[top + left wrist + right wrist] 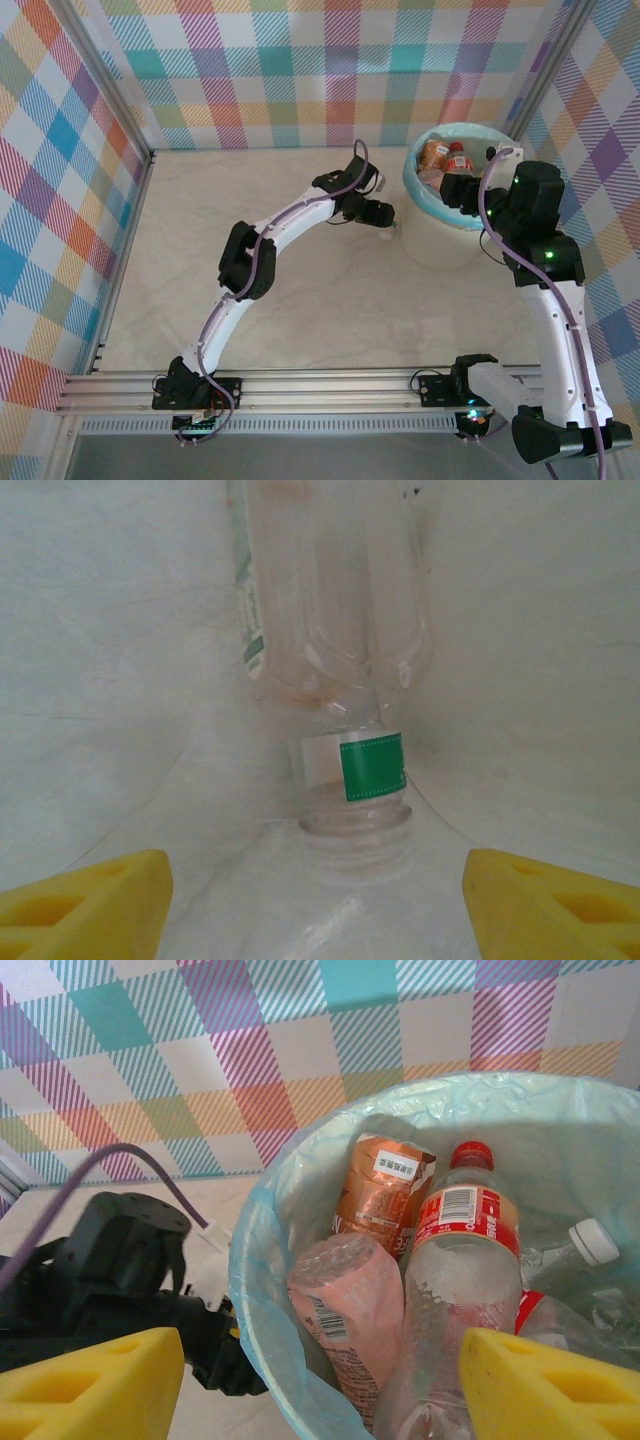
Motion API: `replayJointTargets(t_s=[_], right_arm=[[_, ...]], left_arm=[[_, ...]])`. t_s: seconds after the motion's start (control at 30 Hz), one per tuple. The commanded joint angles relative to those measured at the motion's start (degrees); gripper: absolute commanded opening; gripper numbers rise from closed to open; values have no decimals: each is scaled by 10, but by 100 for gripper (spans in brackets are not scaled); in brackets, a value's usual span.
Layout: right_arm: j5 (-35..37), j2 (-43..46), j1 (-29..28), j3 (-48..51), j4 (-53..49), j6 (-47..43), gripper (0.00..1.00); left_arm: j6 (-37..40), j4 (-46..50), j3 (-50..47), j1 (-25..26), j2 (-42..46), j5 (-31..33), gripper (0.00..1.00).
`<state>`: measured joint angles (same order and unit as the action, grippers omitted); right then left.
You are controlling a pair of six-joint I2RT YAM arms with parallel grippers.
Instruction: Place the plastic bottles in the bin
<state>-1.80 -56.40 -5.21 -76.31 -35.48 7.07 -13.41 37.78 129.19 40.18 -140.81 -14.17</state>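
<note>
Low at the left, just beside the foot of the bin (440,245): the left gripper (386,216), yellow fingers (85,905) spread wide and holding nothing. Between them, untouched, a clear plastic bottle (335,630) with a green neck band (372,767), threaded mouth toward the wrist camera and body pointing away over a pale surface, the table top. Hard to tell whether lying flat or leaning.

Judged as the approach step of a pick: lined up, not yet grasped. Next, ease forward to bracket the neck or shoulder with the pads. Close gently, given thin plastic liable to buckle or slip. Then lift clear of the blue-green liner rim (250,1260) before letting go.

Already inside the bin: a copper-labelled bottle (380,1195), a red-capped bottle (465,1225), a pink-wrapped bottle (345,1305), a white-capped bottle (592,1243).

At the right, over the bin mouth: the right gripper (455,188), fingers (90,1385) parted and empty. Probably worth moving aside first, to avoid a clash above the rim.
</note>
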Motion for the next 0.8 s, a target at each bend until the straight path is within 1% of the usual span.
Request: replayJointTargets(t_s=[0.0,0.2,0.3,0.53,0.63,0.73,0.77], right_arm=[[-6,7,-1,14,24,-18,73],[-5,4,-1,21,28,-23,74],[-3,3,-1,23,29,-28,74],[-4,3,0,32,30,-29,75],[-1,6,-1,35,26,-32,75],[0,9,-1,37,25,-33,75],[0,11,-1,37,25,-33,75]], left_arm=[[1,15,34,-4,-25,-39,76],[-5,15,51,-4,-65,-40,73],[-9,12,56,-4,-76,-49,69],[-20,10,68,-4,-98,-66,67],[-19,5,70,-4,-99,-66,59],[-18,-1,73,-4,-97,-61,56],[-17,-1,76,-4,-98,-59,53]])
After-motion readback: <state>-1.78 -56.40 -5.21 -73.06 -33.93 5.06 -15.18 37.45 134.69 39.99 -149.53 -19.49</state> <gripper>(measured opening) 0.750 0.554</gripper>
